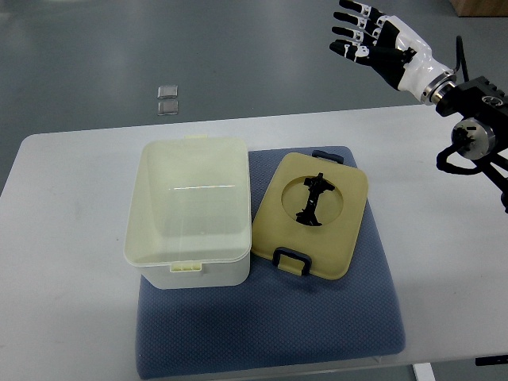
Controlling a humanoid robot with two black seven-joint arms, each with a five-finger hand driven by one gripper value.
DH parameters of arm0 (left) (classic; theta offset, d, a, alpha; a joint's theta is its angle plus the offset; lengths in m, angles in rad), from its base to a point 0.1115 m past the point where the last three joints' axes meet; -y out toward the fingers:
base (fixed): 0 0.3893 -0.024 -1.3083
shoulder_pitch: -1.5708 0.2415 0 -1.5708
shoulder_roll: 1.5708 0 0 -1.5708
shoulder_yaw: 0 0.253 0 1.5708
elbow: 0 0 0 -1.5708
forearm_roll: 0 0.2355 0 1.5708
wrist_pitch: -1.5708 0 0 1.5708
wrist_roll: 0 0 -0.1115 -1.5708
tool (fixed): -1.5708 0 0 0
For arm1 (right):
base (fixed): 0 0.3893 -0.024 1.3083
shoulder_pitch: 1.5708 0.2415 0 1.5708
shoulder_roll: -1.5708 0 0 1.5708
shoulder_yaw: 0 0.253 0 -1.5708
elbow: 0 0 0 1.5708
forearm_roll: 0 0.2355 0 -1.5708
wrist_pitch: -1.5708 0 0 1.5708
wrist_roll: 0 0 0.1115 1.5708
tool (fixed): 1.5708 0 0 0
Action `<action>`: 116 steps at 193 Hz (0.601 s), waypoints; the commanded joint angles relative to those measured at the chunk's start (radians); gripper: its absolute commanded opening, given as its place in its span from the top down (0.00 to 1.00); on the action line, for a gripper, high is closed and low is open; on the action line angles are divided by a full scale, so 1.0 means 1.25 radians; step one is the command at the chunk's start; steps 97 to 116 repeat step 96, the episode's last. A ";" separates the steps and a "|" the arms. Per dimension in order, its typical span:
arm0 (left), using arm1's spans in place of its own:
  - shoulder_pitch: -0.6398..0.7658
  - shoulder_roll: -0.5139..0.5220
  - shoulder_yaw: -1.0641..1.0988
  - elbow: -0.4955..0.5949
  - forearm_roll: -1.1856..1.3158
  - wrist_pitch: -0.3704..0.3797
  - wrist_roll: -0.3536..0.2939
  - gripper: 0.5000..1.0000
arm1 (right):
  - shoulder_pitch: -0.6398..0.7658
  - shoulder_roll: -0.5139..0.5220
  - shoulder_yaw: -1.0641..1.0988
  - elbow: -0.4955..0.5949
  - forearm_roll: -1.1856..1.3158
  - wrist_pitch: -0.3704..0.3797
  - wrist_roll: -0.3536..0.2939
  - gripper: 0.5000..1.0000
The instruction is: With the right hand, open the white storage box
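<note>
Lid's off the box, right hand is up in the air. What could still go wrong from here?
1. The lid lies tilted, its left edge resting against the white storage box; a bump might make it slide or drop flat.
2. The right hand hovers open beyond the table's far edge; a low return sweep could clip the lid or box.
3. Box and lid sit on a blue mat, which may shift if pushed.

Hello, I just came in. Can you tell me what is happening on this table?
The white plastic storage box stands open on a blue mat on the white table. Its beige lid with dark blue latches lies beside it on the mat, touching its right side. The robot's right hand is raised beyond the table's far right corner, fingers spread, holding nothing.
</note>
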State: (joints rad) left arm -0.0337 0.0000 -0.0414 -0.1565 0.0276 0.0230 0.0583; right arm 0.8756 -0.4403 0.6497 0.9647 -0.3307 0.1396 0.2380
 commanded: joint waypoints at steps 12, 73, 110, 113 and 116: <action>0.000 0.000 0.000 0.000 0.000 0.000 0.000 0.00 | -0.023 0.017 -0.001 -0.016 0.006 0.009 -0.050 0.14; 0.000 0.000 0.000 0.000 0.000 0.000 0.000 0.00 | -0.033 0.091 0.047 -0.105 0.004 0.007 -0.058 0.14; 0.000 0.000 0.000 0.000 0.000 0.000 0.000 0.00 | -0.037 0.122 0.074 -0.119 0.004 0.010 -0.058 0.14; 0.000 0.000 0.000 0.000 0.000 0.000 0.000 0.00 | -0.037 0.122 0.074 -0.119 0.004 0.010 -0.058 0.14; 0.000 0.000 0.000 0.000 0.000 0.000 0.000 0.00 | -0.037 0.122 0.074 -0.119 0.004 0.010 -0.058 0.14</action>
